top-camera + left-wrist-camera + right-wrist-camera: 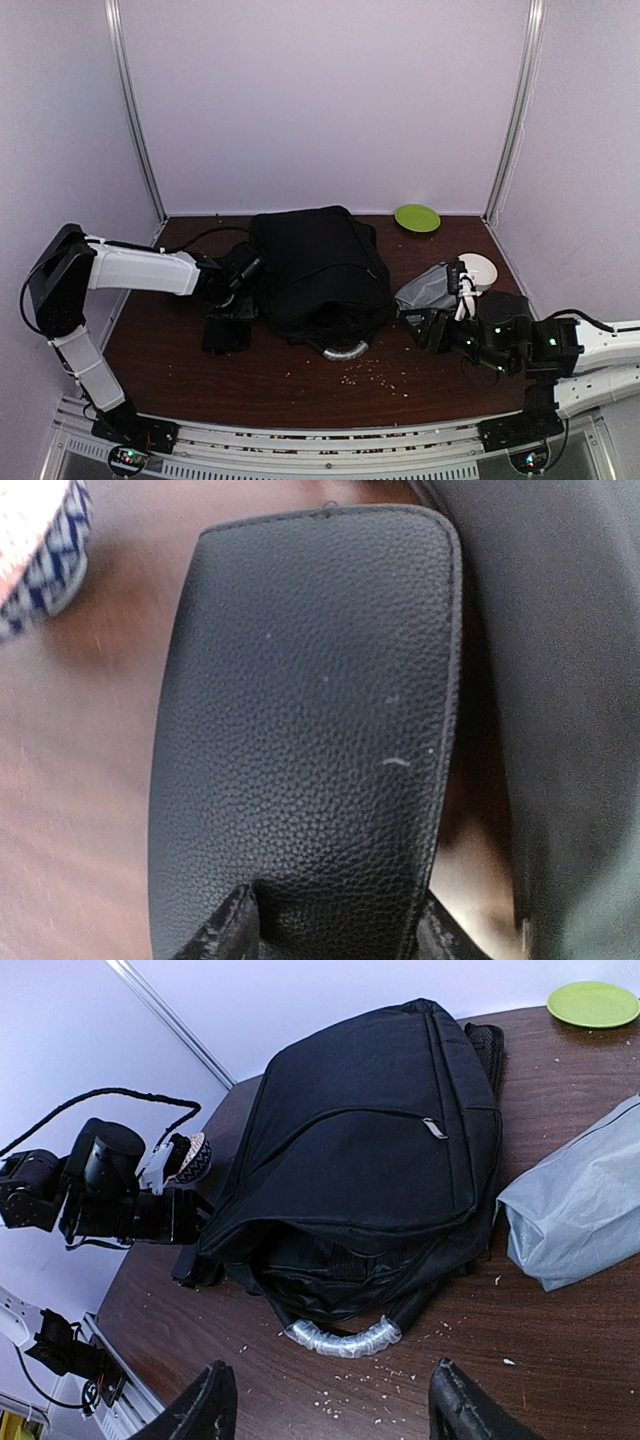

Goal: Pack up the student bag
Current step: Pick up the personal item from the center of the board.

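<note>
The student bag (320, 270) is lying flat mid-table, its mouth gaping toward the arms, likely so flat things can be slid straight in; just beside its left flank the black notebook (320, 730) is off the wood, and the left gripper (337, 935) is holding its near end with a finger on each side; the right gripper (335, 1410) is hanging before the bag's mouth, jaws wide and empty, seemingly placed to steady the opening; the grey-blue pencil case (580, 1210) is waiting just beside the bag, not yet packed.
</note>
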Tool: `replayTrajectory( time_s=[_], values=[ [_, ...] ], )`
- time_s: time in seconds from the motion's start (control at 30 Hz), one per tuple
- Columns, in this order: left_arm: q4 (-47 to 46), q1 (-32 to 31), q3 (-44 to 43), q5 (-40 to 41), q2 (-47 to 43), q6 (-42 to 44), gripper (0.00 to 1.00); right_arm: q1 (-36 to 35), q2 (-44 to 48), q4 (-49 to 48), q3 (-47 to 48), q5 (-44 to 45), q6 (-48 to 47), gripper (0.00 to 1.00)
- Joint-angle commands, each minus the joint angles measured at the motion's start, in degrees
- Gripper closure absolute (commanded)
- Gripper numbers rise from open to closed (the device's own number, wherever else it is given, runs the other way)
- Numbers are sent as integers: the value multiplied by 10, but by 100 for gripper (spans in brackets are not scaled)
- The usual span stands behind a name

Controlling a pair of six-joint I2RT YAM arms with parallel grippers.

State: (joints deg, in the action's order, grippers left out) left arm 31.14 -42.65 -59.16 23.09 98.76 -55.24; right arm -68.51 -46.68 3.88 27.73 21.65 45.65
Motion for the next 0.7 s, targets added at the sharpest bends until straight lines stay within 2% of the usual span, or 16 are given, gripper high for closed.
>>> replayTrajectory(
  time_s=[0.0, 0.17, 0.4, 0.67],
  values=[
    [55, -68, 59, -74, -31, -59, 53, -14, -16, -24, 4, 1, 15, 35],
    [75, -129, 116, -82, -88, -92, 64, -31, -51, -45, 13, -5, 20, 35],
    [96, -181, 152, -86, -150, -112, 100, -51, -123, -72, 44, -18, 19, 35],
    [196, -214, 117, -33, -234, -118, 100, -66, -156, -66, 84, -23, 3, 35]
  ],
)
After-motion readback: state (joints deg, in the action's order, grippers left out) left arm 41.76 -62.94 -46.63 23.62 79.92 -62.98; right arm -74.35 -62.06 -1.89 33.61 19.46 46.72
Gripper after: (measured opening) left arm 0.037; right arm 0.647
